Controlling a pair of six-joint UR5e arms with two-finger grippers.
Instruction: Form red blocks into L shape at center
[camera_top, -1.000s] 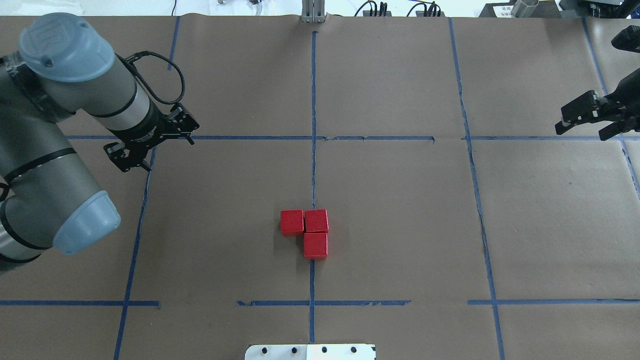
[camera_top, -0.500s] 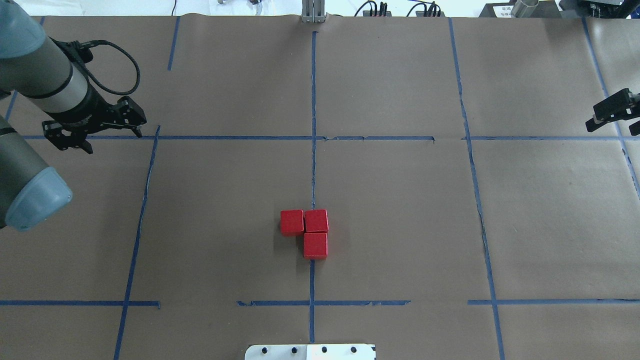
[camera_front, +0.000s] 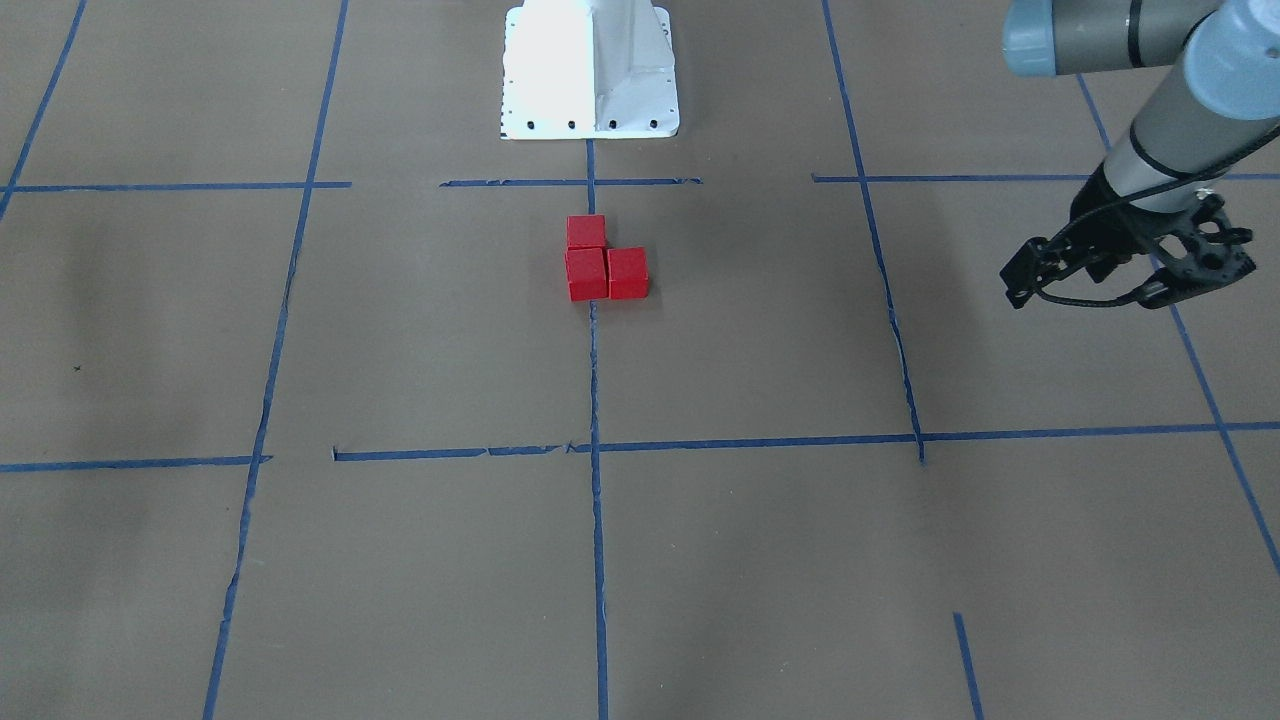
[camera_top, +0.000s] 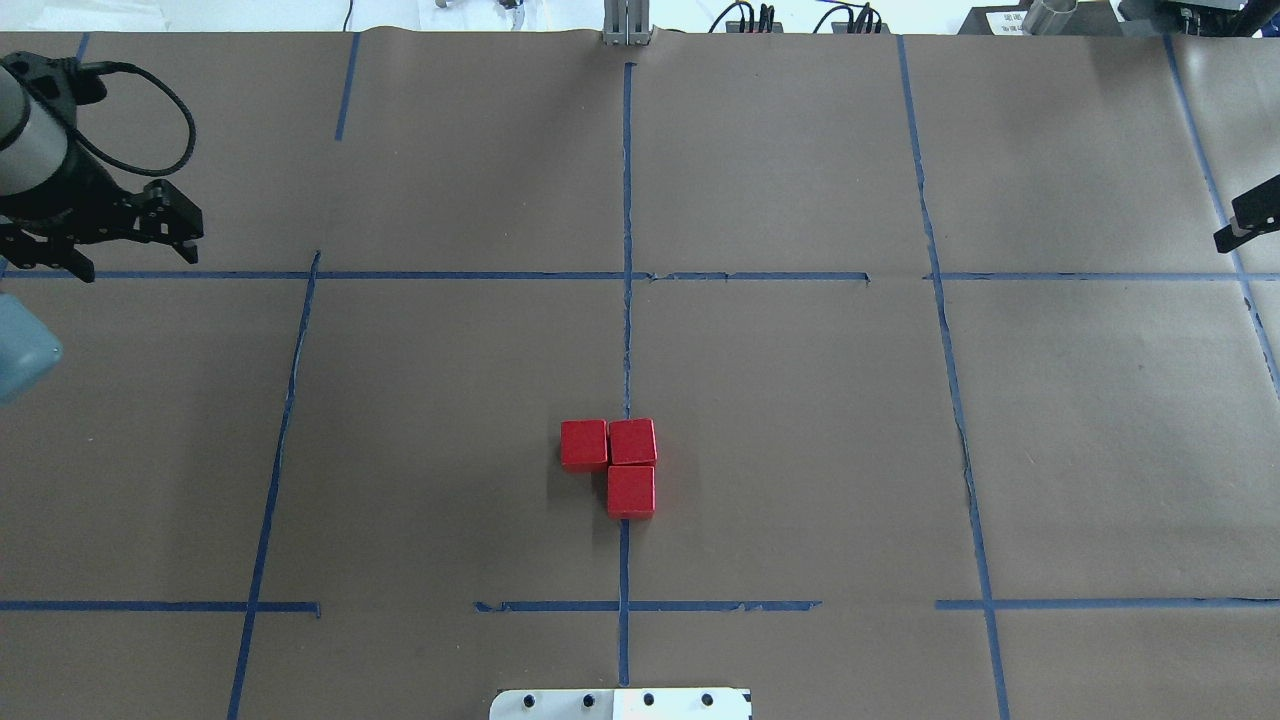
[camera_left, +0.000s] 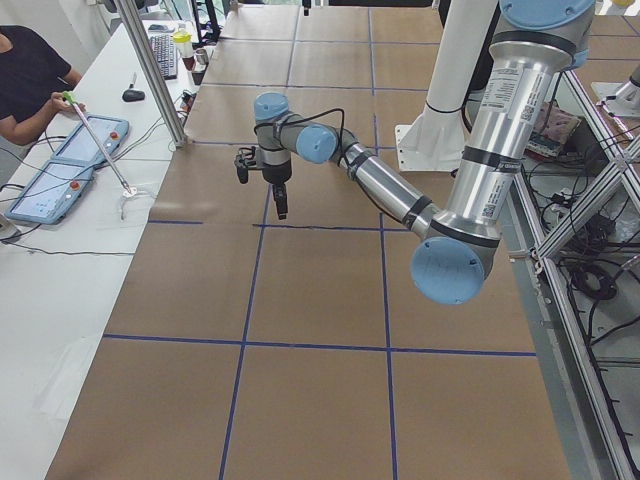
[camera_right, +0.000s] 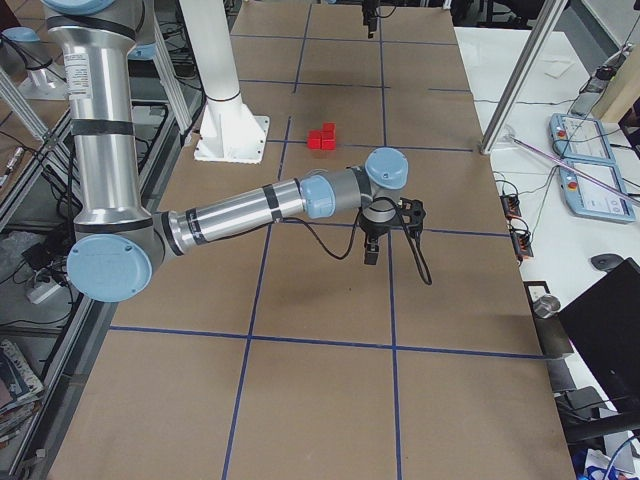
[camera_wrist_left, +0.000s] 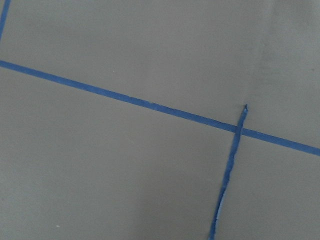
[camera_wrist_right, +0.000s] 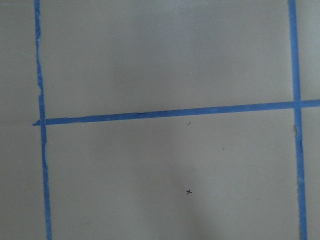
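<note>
On the brown paper (camera_top: 800, 400), the red blocks (camera_top: 615, 465) are set touching in an L, well apart from the left gripper (camera_top: 120, 240) and the right gripper (camera_top: 1245, 225). Both grippers are open and empty.

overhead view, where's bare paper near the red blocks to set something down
Bare brown paper surrounds the red blocks: wide cells to their left and right, and a strip between them and the white base plate. The only crowded spot is their own cluster on the centre tape line. The left gripper hangs far off at the view's left edge.
</note>
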